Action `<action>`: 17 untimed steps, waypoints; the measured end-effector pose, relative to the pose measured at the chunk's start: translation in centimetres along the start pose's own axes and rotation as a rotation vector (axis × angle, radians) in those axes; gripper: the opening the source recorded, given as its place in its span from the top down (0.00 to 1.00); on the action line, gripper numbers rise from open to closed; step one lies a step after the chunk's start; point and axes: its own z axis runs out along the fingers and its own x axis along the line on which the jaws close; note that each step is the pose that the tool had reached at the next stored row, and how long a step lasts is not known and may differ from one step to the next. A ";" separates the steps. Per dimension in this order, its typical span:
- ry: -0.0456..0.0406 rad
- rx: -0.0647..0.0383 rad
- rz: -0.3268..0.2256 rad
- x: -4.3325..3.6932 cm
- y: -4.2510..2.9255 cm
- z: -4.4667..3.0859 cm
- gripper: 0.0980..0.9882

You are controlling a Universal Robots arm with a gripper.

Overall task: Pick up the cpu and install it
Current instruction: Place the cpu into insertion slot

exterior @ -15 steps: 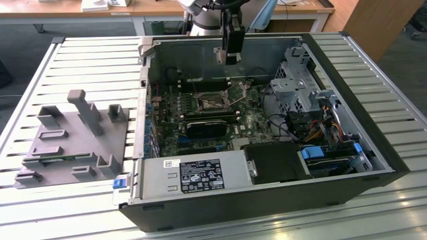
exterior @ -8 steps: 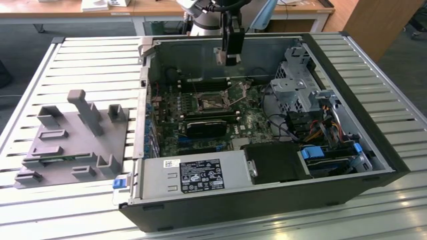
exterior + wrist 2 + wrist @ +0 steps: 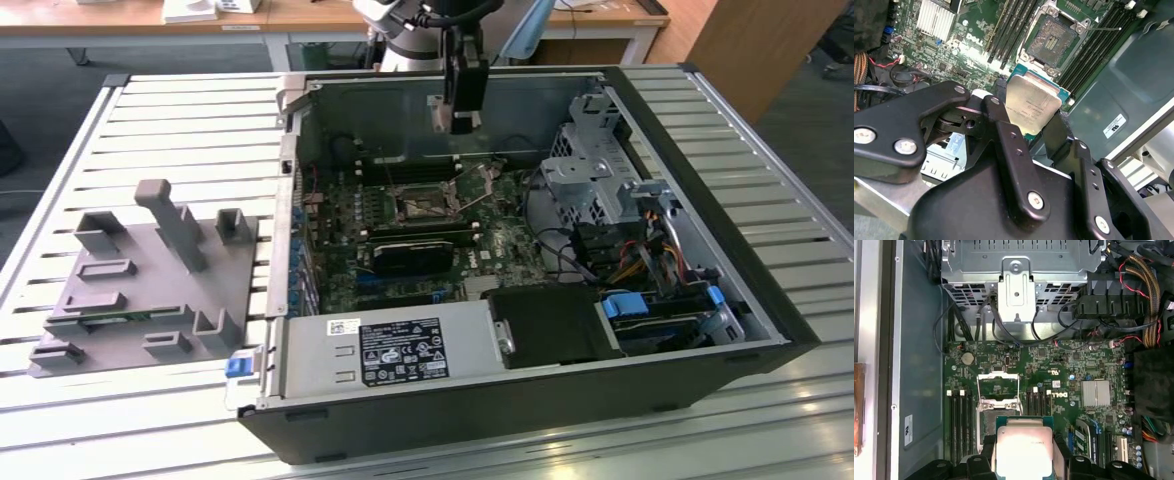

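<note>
The cpu (image 3: 1033, 107) (image 3: 1024, 447), a flat square chip with a silvery top and a thin teal-green rim, is clamped between the black fingers (image 3: 999, 112) of my gripper (image 3: 1031, 117) (image 3: 1024, 456). In the exterior view my gripper (image 3: 461, 118) hangs inside the open computer case, above the motherboard's far part. The black square socket (image 3: 424, 205) (image 3: 1054, 37) (image 3: 990, 421) lies below with its metal frame (image 3: 998, 386) lifted and nothing in it. In both wrist views the cpu hovers beside the socket, clearly apart from it.
The black case (image 3: 747, 200) lies on its side on a slatted metal table (image 3: 174, 130). Inside are memory slots (image 3: 959, 415), a heatsink (image 3: 1096, 392), a drive cage (image 3: 601, 160), cable bundles (image 3: 641, 250) and a power supply (image 3: 387, 350). A grey tray with upright posts (image 3: 134, 290) lies at the exterior view's left.
</note>
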 end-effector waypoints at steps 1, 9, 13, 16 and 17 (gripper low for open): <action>0.0001 0.000 0.000 0.00 0.00 0.04 0.51; 0.0000 0.000 0.000 0.01 -0.02 0.31 0.51; 0.0000 0.000 0.000 0.01 -0.04 0.49 0.51; 0.0001 0.000 0.000 0.01 -0.05 0.65 0.51; 0.0001 0.000 0.000 0.01 -0.05 0.71 0.51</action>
